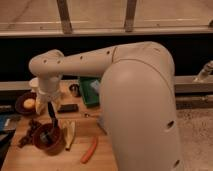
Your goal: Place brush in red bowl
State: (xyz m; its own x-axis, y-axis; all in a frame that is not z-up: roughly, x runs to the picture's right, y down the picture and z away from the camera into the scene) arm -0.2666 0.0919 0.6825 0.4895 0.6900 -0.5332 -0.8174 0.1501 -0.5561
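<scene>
The red bowl (49, 140) stands on the wooden table (80, 165) at the front left. The brush (52, 120), with a dark blue handle, stands tilted, its lower end inside the bowl and its upper end reaching up to my gripper. My gripper (49, 107) hangs from the white arm, pointing down well above the bowl's rim. The handle's top meets the gripper.
A dark bowl holding a yellow item (26, 103) is at the left. A green tray (90, 91), a small metal cup (75, 90) and a black block (69, 107) lie behind. A yellow peel (70, 134) and an orange carrot (90, 149) lie right of the red bowl. My arm's bulky white housing (140, 115) fills the right.
</scene>
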